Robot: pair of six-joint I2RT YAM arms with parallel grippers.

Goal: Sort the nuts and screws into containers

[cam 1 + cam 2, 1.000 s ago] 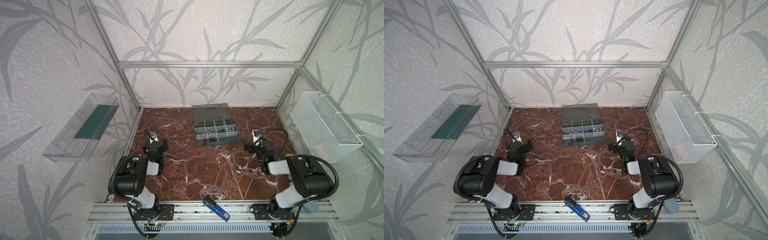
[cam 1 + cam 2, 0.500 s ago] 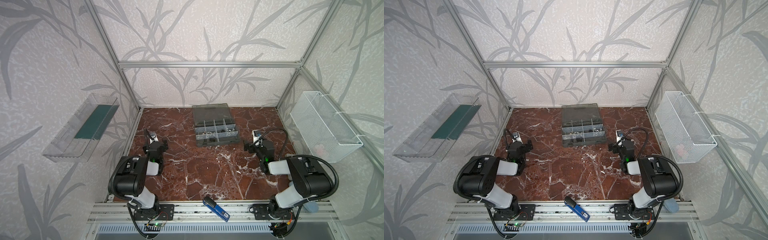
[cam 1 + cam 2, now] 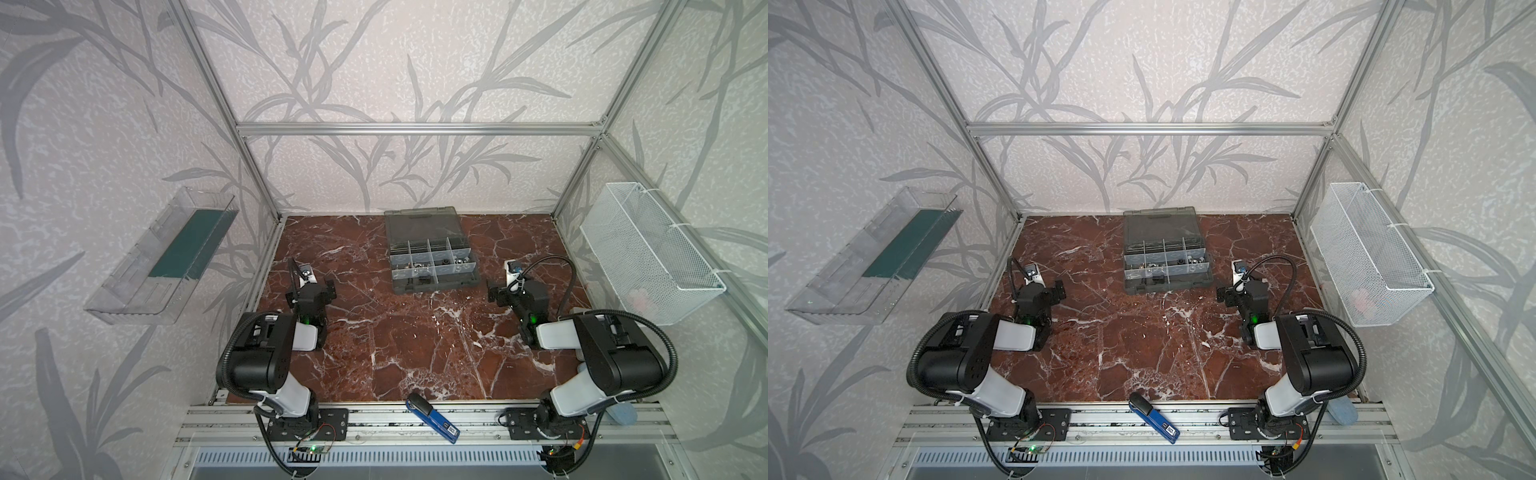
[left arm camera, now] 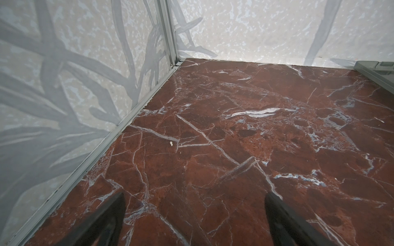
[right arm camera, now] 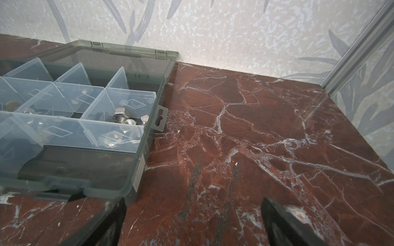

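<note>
Our left gripper [image 4: 194,215] and right gripper [image 5: 193,215] both gape empty.
The containers [image 5: 93,106], holding nuts [image 5: 123,120], sit just inward of our right one (the nearer).

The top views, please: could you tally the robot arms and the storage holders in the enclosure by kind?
Robot arms: 2
Grey parts case, lid open: 1
White wire basket: 1
Clear wall tray: 1
Total: 5
</note>
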